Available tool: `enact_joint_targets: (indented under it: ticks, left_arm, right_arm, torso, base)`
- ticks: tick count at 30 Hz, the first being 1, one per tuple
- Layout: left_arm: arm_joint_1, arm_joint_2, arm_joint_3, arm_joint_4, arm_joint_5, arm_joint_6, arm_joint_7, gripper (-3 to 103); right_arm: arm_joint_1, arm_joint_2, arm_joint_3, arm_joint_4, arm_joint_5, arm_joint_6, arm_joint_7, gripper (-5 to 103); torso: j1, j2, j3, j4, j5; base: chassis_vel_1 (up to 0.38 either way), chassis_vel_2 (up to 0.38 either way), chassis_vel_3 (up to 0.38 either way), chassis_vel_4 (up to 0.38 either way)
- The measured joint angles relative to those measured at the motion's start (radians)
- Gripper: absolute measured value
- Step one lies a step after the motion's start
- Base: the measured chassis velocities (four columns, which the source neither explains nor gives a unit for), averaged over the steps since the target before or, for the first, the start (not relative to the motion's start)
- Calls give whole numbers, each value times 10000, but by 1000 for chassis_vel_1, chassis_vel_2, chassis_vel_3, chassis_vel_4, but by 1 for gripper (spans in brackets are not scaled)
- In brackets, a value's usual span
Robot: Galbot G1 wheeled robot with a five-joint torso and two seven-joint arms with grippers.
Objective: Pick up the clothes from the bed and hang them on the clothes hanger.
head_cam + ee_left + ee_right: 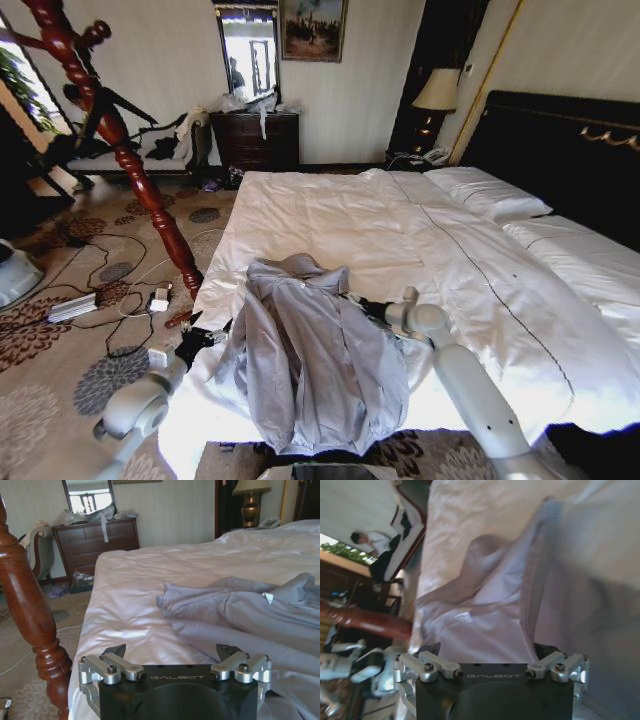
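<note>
Garment: the clothes (315,350) lie crumpled on the white duvet of the bed (330,215), at its foot edge towards the corner by the wooden post (130,165); the hem hangs a little over that edge.
Long axis: collar end points up the bed towards the middle of the duvet, hem towards the foot edge, so the shirt runs roughly along the robot's line of sight.
Label: a small white tag (268,598) shows at the collar in the left wrist view.
Left gripper (205,337): low at the foot corner, just beside the shirt's left sleeve side; in its wrist view (172,655) the jaws stand wide apart with nothing between them, and the grey cloth lies ahead and off to one side.
Right gripper (362,305): over the shirt's right shoulder edge, pointing across it; its wrist view (487,652) shows the jaws spread wide and empty, grey cloth (510,595) directly ahead.
Nearer arm: the right, I judge, since cloth is straight before its fingers, while the left must shift sideways to meet the sleeve.
What the move turns on: each gripper flanks one side of the shirt near the shoulders, so a shoulder-line grasp looks feasible.
Stage: pick-up not yet made.
</note>
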Motion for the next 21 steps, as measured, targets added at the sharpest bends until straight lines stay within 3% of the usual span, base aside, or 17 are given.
enact_joint_targets:
  ticks: [8, 15, 21]
  left_arm:
    - [9, -80, 11, 0, 29, -2, 3, 100]
    - [126, -111, -65, -7, 69, -6, -9, 100]
    - [201, -37, -176, -10, 53, -6, -9, 100]
  right_arm:
    - [207, 235, -531, -412, -544, 5, -202, 100]
    - [1200, 463, -910, -2370, -2000, 11, -1083, 100]
    - [1884, 802, -952, -3318, -2227, 17, -1308, 100]
  torso:
    - [0, -1, 0, -2, 3]
    - [0, -1, 1, -2, 4]
    - [0, -1, 1, -3, 3]
  base:
    - [0, 0, 0, 0]
    - [0, 0, 0, 0]
    - [0, 0, 0, 0]
